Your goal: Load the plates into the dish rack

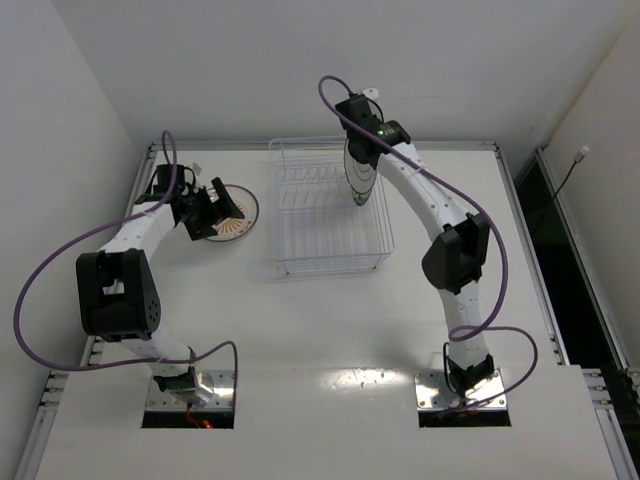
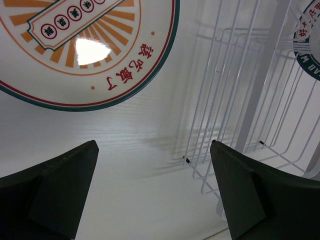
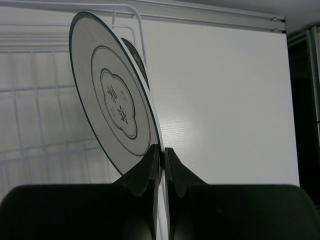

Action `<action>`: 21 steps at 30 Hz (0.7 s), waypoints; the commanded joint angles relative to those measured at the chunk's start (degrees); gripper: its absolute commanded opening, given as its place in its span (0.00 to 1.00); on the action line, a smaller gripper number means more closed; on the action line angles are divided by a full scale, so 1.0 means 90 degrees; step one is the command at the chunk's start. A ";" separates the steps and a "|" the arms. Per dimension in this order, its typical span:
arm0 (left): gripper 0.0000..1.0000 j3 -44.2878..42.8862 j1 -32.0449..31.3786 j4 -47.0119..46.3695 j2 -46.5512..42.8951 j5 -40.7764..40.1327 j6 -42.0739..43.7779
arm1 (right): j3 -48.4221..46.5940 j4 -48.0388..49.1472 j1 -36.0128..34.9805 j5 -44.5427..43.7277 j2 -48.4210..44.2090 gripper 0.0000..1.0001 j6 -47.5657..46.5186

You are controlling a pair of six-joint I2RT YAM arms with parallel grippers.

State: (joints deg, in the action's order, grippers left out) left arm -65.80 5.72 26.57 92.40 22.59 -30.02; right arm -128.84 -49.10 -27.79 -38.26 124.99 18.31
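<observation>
Fingers (image 2: 50,195) of the left pincer (image 2: 154,185) stand wide apart with nothing between them, low over the bench (image 1: 300,320). Just beyond them the plate with the orange sunburst centre (image 2: 85,45) lies flat on the bench, near the left side of the dish rack (image 1: 328,215) but not touching it. The rack stands at the middle of the far half of the bench. Through its wires, at the right edge of the left wrist view, part of a plate with a dark teal patterned rim (image 2: 310,37) shows; whether it sits in a slot I cannot tell. Over the right rear part of the rack the right pincer (image 3: 161,152) is pinched tight on the rim of the plate with a small grey centre motif (image 3: 117,100), holding it on edge. Whether its far edge touches the rack I cannot tell.
</observation>
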 commanded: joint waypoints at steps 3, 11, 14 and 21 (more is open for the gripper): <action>0.94 0.0006 0.0058 0.0046 -0.0247 -0.0020 0.0084 | -0.0187 0.0309 -0.0203 -0.0817 0.0155 0.00 -0.0022; 0.94 0.0065 0.0058 0.0046 -0.0247 -0.0020 0.0084 | -0.0333 0.0240 -0.0389 -0.1188 0.0225 0.00 0.0036; 0.94 0.0065 0.0058 0.0046 -0.0306 -0.0020 0.0084 | -0.0362 0.0378 -0.0389 -0.1247 0.0009 0.00 0.0036; 0.94 0.0124 0.0058 -0.0012 -0.0306 0.0039 0.0084 | -0.0792 0.0378 -0.0389 -0.1364 0.0204 0.00 -0.0032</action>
State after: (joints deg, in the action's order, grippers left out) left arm -64.97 5.72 27.31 92.36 22.57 -29.98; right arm -132.51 -48.49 -31.24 -47.40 126.63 17.93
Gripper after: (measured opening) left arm 0.936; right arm 0.028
